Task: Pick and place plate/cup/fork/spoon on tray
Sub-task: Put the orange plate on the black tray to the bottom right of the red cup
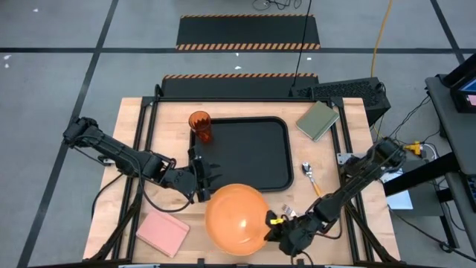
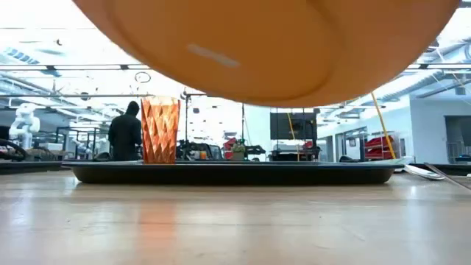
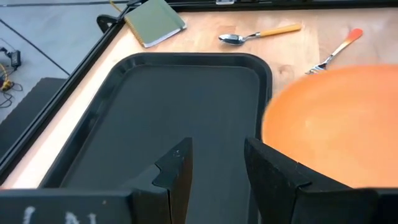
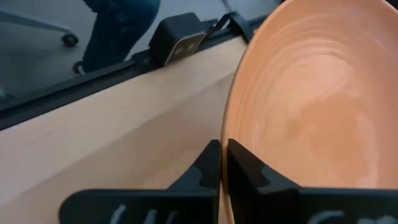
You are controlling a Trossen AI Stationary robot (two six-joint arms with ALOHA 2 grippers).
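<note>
The orange plate is held up over the table's near edge, just in front of the black tray; the low view shows its underside from below. My right gripper is shut on its right rim. My left gripper is open and empty over the tray's near left corner, its fingers above the tray floor. The cup stands upright in the tray's far left corner. The spoon and the fork lie on the table right of the tray. My right gripper pinches the plate's rim between its two fingers, on the plate's right side. The fingers come slanting down from the table's right near side. The plate is lifted clear of the table, its hollow side up and somewhat tilted.
An olive-green block lies at the tray's far right, and a pink block lies near the front left edge. A person stands in the room behind the table.
</note>
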